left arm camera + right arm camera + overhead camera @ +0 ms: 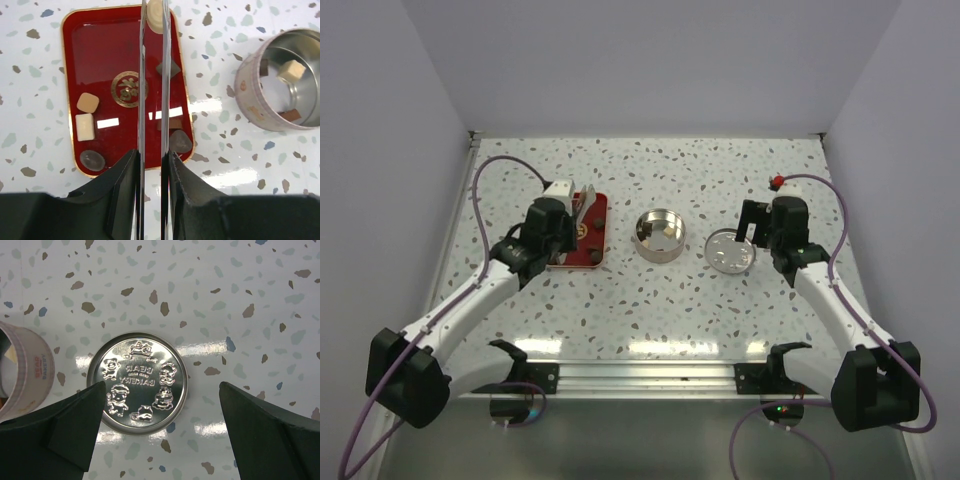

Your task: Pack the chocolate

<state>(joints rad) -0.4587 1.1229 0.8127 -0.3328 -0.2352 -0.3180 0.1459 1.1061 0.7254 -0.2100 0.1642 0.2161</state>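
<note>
The left claw [154,6], clenched on metal tongs with a round cream chocolate [156,16] at their tips over the far edge of the red tray [100,45], sits nearer than the released right claw [162,390] to the tin [250,100] just right of that tray.

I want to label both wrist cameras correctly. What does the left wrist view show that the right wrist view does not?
Only the left wrist view: the red tray with loose chocolate pieces, and the left gripper, holding thin metal tongs that seem to pinch a cream round piece. Only the right wrist view: the embossed silver lid lying flat, with the right gripper open wide over it. Both: the round tin and the speckled table.
</note>
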